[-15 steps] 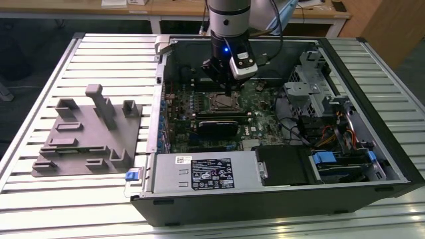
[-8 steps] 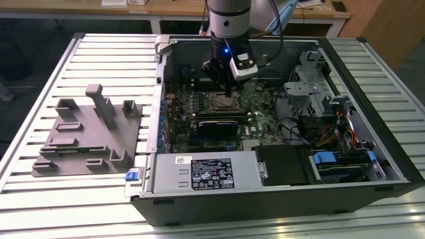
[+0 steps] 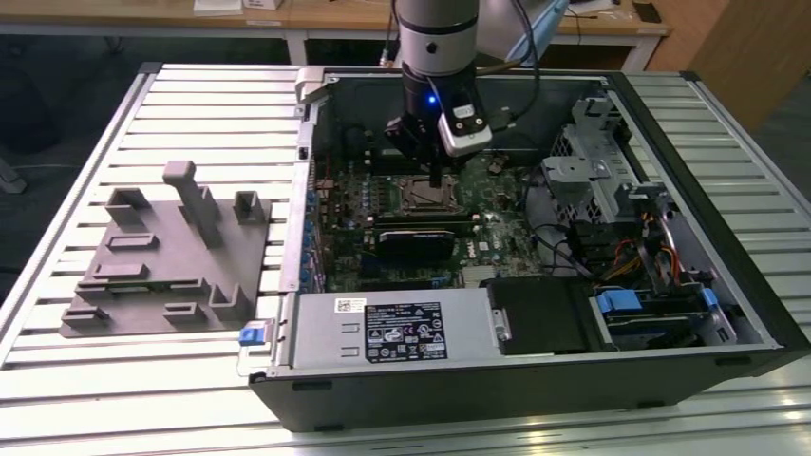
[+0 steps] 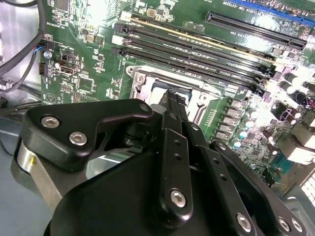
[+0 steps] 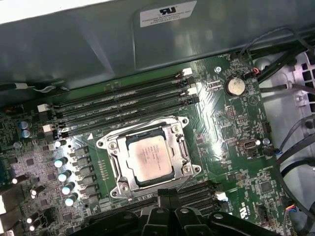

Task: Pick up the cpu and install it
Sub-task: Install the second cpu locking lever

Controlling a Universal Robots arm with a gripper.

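Nearest in the exterior view, an open computer case (image 3: pixel 533 380) lies on its side on a slatted metal table (image 3: pixel 76 380). A labelled power supply (image 3: pixel 393 328) sits along the case's closest edge, with a drive bay and blue clips (image 3: pixel 633 309) toward the exterior view's right. On the exterior view's left, apart from the case, a grey fixture (image 3: pixel 159 256) with upright posts rests on the table.

Farther in, the green motherboard (image 3: pixel 495 233) covers the case floor. A black heatsink-like block (image 3: pixel 412 242) lies on it, just on the near side of the socket (image 3: pixel 424 193).

The cpu (image 5: pixel 149 158) sits inside the metal-framed socket (image 5: pixel 184 152) in the first wrist view, its pale silver top facing up, square within the frame. Beside the socket on the side toward the case wall run the long dark memory slots (image 5: pixel 123 101), and a round coin cell (image 5: pixel 235 86) lies nearer the corner of the board.

The gripper (image 3: pixel 436 180) hangs directly above the socket from the arm (image 3: pixel 438 38), its black fingers (image 4: pixel 173 115) drawn close together and holding nothing; in the second wrist view their tips hover just over the socket opening (image 4: pixel 162 91). A small camera unit (image 3: pixel 464 128) rides at the wrist.

Beyond the case, wooden desks (image 3: pixel 317 19) stand at the back.
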